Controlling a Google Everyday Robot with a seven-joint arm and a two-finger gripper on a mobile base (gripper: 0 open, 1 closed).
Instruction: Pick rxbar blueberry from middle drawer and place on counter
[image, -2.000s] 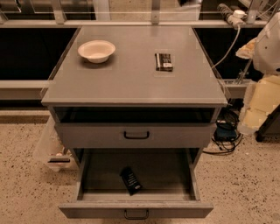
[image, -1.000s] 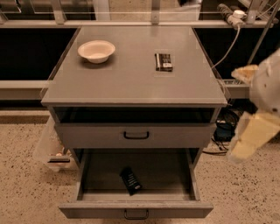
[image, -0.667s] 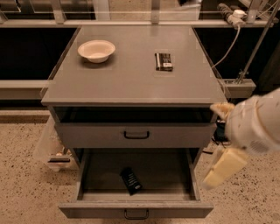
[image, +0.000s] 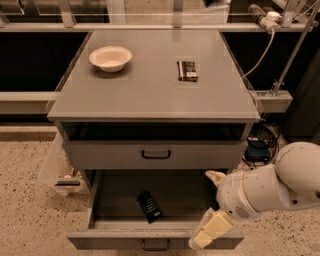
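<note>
Gripper (image: 201, 209) hangs over the right front corner of the open drawer (image: 110, 240), its two pale fingers (image: 212, 227) spread apart and holding nothing. To its left you find the rxbar (image: 150, 206) lying flat and slanted on the drawer floor, clear of the gripper. Above, the counter (image: 150, 97) carries a bowl (image: 110, 58) at back left and a dark bar (image: 187, 70) to its right.

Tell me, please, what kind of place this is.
Probably a robot test lab: a grey metal counter, loose cables beside it, a speckled floor. The gripper is at the open middle drawer, near its front corner.
</note>
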